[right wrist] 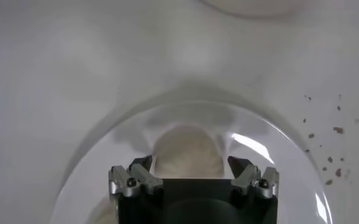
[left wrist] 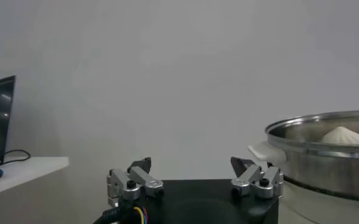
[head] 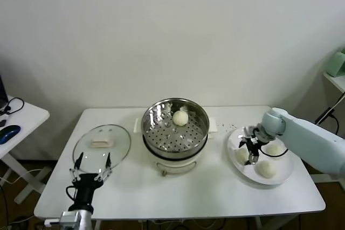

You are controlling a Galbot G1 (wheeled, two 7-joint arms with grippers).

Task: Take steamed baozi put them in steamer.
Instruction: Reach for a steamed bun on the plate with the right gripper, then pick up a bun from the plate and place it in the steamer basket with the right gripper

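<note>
— White table [head: 178, 192] against a plain wall, seen from the head: where are the grippers?
— Right gripper [head: 253, 150] hangs spread over the plate [head: 280, 179], three baozi [head: 266, 169] under it; one baozi [head: 180, 118] sits in the steamer [head: 175, 127]. Left gripper [head: 91, 163] waits open beside the glass lid [head: 102, 144].
— Left wrist?
— Open fingers [left wrist: 135, 180]; steamer [left wrist: 325, 161] just beyond.
— Right wrist?
— Fingers [right wrist: 133, 177] apart, one baozi [right wrist: 188, 152] between them, untouched.

Lab-like room, bare white wall [head: 172, 30], white table [head: 215, 187], side desk [head: 24, 119]
</note>
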